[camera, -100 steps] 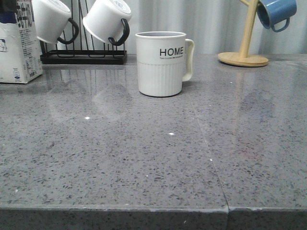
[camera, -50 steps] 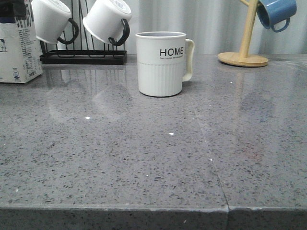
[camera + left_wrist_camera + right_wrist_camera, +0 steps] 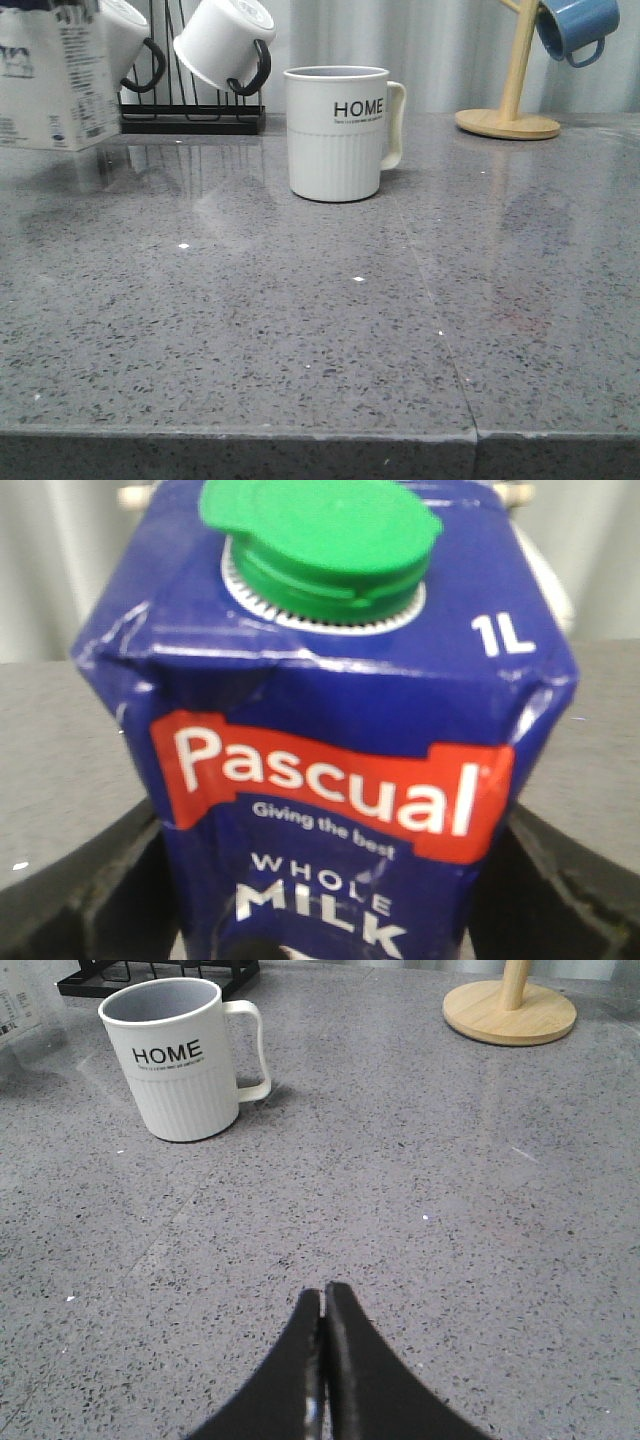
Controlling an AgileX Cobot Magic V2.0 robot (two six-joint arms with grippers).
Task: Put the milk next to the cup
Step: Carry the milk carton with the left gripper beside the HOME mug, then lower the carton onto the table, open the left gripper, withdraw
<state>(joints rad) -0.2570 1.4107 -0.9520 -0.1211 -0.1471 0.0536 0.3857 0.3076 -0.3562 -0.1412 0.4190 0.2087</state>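
Milk (image 3: 330, 780) now hangs clear of the counter (image 3: 320, 330), lifted and carried toward the cup (image 3: 338, 132), clamped in the left gripper (image 3: 320, 920). Transport has begun; the right gripper (image 3: 322, 1305) stays pinched empty.

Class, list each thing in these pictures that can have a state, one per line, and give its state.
milk: lifted clear of the counter, cap closed, gripped by the left hand.
cup: upright on the counter, empty as far as shows, handle towards the wooden stand.
right hand: shut, empty, above bare counter.
black-handled mugs: hung tilted on the rack.
blue mug: hung on the wooden stand.
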